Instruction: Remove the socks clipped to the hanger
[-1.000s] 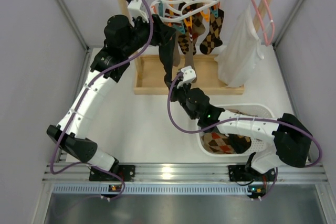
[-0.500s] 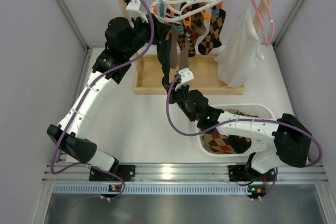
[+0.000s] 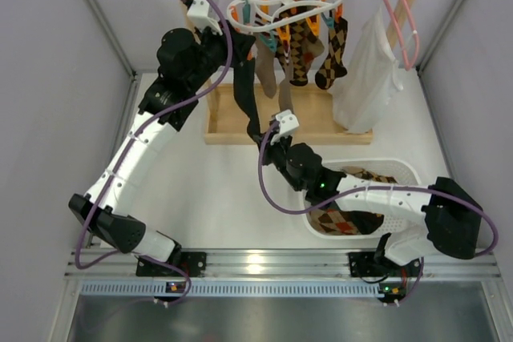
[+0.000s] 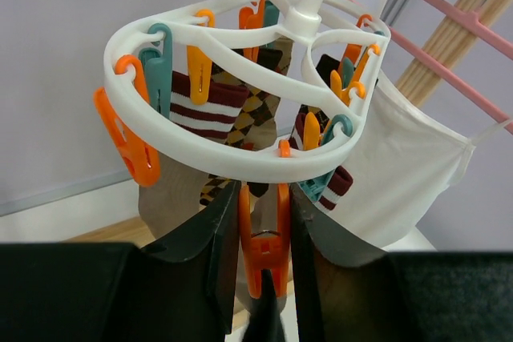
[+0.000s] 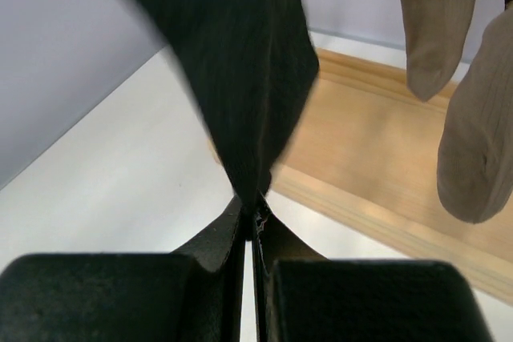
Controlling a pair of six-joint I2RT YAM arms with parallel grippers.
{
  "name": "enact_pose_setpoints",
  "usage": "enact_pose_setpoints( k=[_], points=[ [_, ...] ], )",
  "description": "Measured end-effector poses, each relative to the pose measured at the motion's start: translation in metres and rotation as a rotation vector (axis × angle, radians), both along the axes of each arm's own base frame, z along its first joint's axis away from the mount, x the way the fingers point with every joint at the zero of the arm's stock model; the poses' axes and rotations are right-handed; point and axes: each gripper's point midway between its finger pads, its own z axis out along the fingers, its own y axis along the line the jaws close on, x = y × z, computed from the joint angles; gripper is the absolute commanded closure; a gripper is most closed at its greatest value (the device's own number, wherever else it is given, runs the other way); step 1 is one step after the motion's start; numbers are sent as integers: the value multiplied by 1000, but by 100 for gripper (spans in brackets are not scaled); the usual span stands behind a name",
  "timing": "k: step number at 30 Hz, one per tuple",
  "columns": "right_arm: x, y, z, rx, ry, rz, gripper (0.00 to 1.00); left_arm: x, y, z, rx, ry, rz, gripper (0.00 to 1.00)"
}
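Up in the top view's upper left-centre, the left gripper [image 4: 264, 202] has narrowed its jaws, pressed on both sides of an orange clip [image 4: 263, 250] at the near rim of the hanger [image 4: 232, 164]. Below it the black sock [image 3: 243, 94] hangs down to the right gripper [image 5: 250, 212], whose jaws are pinched tight on its lower end. Further right, other socks [image 3: 306, 42] dangle from the ring, and more lie in the basket [image 3: 405, 167] at lower right.
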Motion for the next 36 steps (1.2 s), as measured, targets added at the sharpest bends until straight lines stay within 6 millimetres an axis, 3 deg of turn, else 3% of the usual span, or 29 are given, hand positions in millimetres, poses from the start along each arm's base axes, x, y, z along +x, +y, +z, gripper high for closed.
enact_pose_setpoints(
  k=[9, 11, 12, 14, 17, 18, 19, 20, 25, 28, 32, 36],
  points=[
    [-13, -19, -7, -8, 14, -4, 100, -1, 4, 8, -13, -22, 16, 100],
    [-15, -23, -8, -18, 23, -8, 100, -1, 6, 7, -14, -20, 26, 81],
    [-15, -25, -9, -25, 28, -10, 100, 0, 7, 5, -14, -18, 37, 79],
    [-19, -32, -9, -43, 43, -14, 100, 0, 13, 2, -20, -18, 69, 53],
    [-27, -48, -5, -68, 66, -20, 100, -6, 32, -5, -24, -8, 145, 31],
    [-30, -54, -4, -78, 74, -23, 100, -12, 41, -10, -22, 5, 179, 21],
    [-33, -61, -3, -90, 85, -27, 100, -17, 50, -11, -23, 5, 206, 5],
    [-37, -69, -4, -110, 100, -30, 100, -24, 59, -10, -31, 0, 230, 2],
    [-52, -106, -3, -220, 170, -66, 100, -73, 94, -2, -85, -44, 277, 2],
    [-59, -128, 1, -270, 211, -104, 99, -102, 113, -10, -123, -46, 297, 2],
    [-69, -160, 10, -306, 252, -165, 98, -142, 136, -37, -154, -16, 314, 2],
    [-77, -194, 23, -305, 277, -246, 100, -166, 150, -67, -148, 36, 322, 2]
  ],
)
